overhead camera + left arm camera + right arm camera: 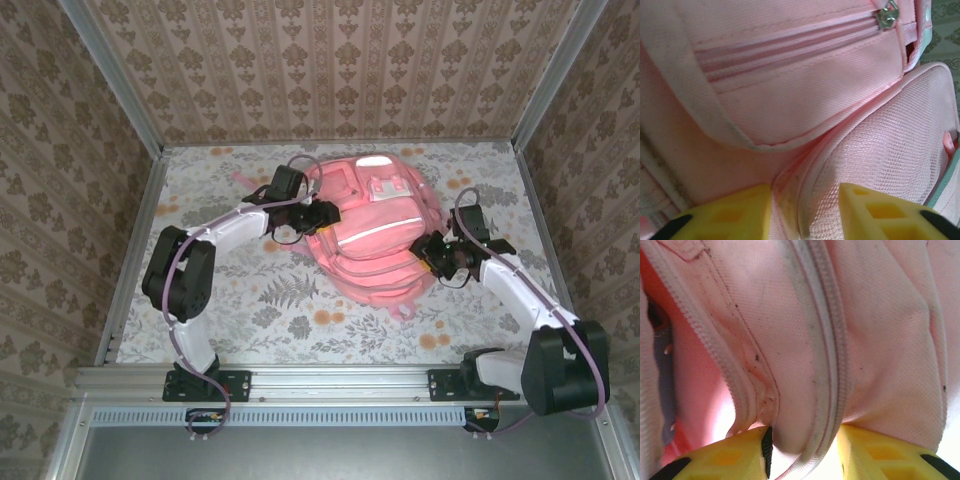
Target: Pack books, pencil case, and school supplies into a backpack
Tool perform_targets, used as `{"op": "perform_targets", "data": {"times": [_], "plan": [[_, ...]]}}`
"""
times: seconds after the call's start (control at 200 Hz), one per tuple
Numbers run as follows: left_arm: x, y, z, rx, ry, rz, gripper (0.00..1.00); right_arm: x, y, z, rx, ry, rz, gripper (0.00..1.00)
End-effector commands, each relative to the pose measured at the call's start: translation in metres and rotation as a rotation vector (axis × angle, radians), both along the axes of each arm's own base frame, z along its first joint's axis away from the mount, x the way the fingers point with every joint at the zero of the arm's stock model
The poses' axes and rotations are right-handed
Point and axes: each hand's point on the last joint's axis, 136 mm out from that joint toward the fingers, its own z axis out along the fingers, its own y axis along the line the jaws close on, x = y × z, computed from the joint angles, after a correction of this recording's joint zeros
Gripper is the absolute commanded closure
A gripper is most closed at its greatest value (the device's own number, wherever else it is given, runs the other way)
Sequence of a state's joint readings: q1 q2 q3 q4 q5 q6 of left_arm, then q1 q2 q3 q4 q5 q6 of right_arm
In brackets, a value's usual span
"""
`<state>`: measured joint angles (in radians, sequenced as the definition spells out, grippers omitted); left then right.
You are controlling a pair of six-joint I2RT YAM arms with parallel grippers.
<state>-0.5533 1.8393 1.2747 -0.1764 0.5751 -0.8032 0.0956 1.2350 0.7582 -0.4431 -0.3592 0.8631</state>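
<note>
The backpack [375,235] is pink, with a pale shiny stripe across its middle and white patches toward its 12 o'clock end. Up close its weave is plain pink, the side pocket [890,140] is pink mesh, and the zip pull [887,15] is silver. The tabletop [260,300] is grey-white, printed with grey ferns and orange blossoms. The walls [330,60] carry beige-and-brown damask in stripes. The left arm [215,235] and right arm [520,295] are white and black, with purple cables [178,270]. The left gripper [805,220] and right gripper [802,455] have yellow fingers [880,455] tipped in black.

Floral tablecloth [300,310] (ferns, orange blooms) between damask-papered walls [330,60]
</note>
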Motion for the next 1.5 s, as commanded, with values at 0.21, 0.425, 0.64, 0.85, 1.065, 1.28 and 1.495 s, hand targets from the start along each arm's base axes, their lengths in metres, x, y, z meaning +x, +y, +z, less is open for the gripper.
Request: {"op": "perform_targets", "data": {"times": [0.21,0.425,0.64,0.85,1.065,1.28,1.495], "plan": [[0.006,-0.009,0.010,-0.095,-0.016,-0.006,0.94,0.084,0.003,0.019,-0.141,-0.165,0.189,0.60],[0.010,0.015,-0.001,-0.065,-0.017,0.086,1.00,0.126,0.013,0.014,-0.156,-0.152,0.297,0.59],[0.006,0.024,-0.001,-0.077,-0.019,0.126,1.00,0.125,0.000,0.031,-0.227,-0.147,0.249,0.54],[0.004,0.024,0.013,-0.093,-0.038,0.124,1.00,0.073,-0.026,0.045,-0.331,-0.102,0.186,0.47],[0.003,0.017,0.031,-0.129,-0.049,0.109,1.00,0.028,0.011,0.062,-0.487,-0.138,0.269,0.48],[0.000,0.009,0.042,-0.145,-0.058,0.094,1.00,0.012,0.113,0.065,-0.537,-0.256,0.381,0.48],[-0.003,0.006,0.051,-0.155,-0.063,0.089,1.00,0.019,0.169,0.043,-0.543,-0.237,0.372,0.50]]}}
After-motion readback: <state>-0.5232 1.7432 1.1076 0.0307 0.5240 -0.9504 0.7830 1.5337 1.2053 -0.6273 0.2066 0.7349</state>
